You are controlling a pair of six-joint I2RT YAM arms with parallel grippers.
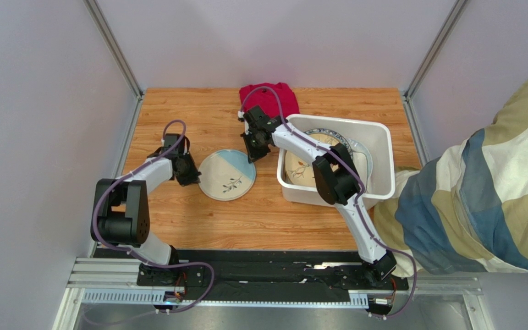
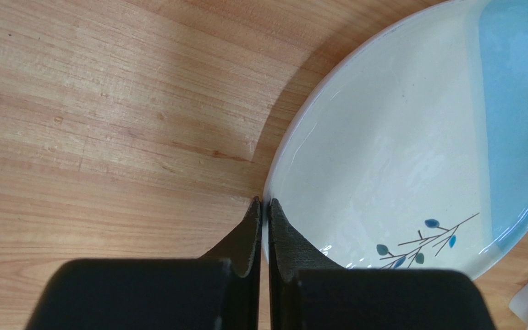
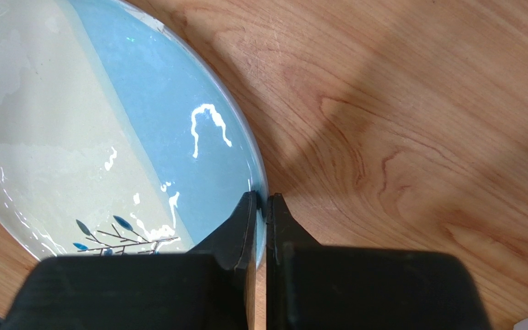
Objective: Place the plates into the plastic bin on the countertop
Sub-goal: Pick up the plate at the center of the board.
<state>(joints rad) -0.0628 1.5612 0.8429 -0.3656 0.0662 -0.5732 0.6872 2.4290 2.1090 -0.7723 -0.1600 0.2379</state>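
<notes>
A cream-and-blue plate with a leaf sprig (image 1: pixel 227 174) lies on the countertop (image 1: pixel 198 227), left of the plastic bin (image 1: pixel 382 155). My left gripper (image 1: pixel 189 176) is shut on the plate's left rim; in the left wrist view its jaws (image 2: pixel 264 203) pinch the cream edge of the plate (image 2: pixel 397 151). My right gripper (image 1: pixel 253 154) is shut on the upper right rim; in the right wrist view it (image 3: pixel 261 199) clamps the blue edge of the plate (image 3: pixel 108 124). Inside the bin lie other plates, one with a leaf sprig (image 1: pixel 300 169) and a blue floral one (image 1: pixel 333 135).
A folded red cloth (image 1: pixel 268 96) lies at the back, just behind my right wrist. A large striped cloth lies at the right, next to the bin. Grey walls enclose the table on three sides.
</notes>
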